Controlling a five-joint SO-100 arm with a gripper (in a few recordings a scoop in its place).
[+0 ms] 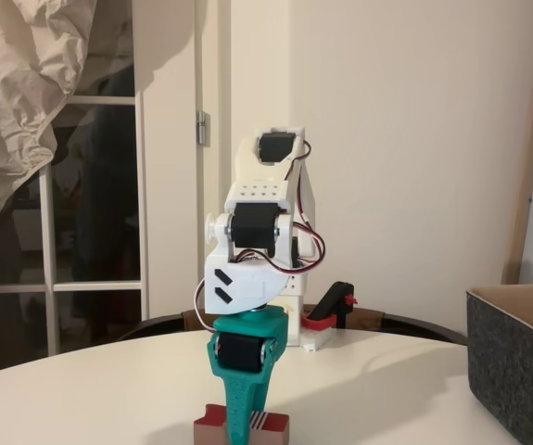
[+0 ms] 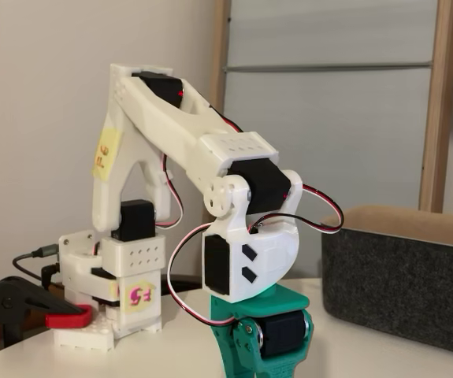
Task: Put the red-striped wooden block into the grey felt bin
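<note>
My green pincer (image 1: 247,422) slants down at the near edge of the table, and in a fixed view its tips sit on the notched top of the red-striped wooden block (image 1: 273,425); the picture ends just below, so I cannot tell whether my jaws are closed on the block or merely set around it. The block lies flat on the white table (image 1: 387,380), red on top with a red-and-white striped patch just right of my fingers in the picture and a tan wood face along its front. In the other fixed view my pincer (image 2: 264,346) shows its black motor and green frame, cut off by the lower edge before the tips. Above it my white wrist carries 2 small black marks, and red, white and black cables loop out on either side. My white arm (image 2: 179,118) folds up and back to my base (image 2: 116,307) at the far side of the table, where yellow labels are stuck on the white housing and a red-and-black clamp (image 1: 331,311) grips the table edge. The grey felt bin (image 1: 516,366) stands on the table to the right in the picture, well apart from the block, its dark charcoal wall upright and its tan inside showing at the rim.
</note>
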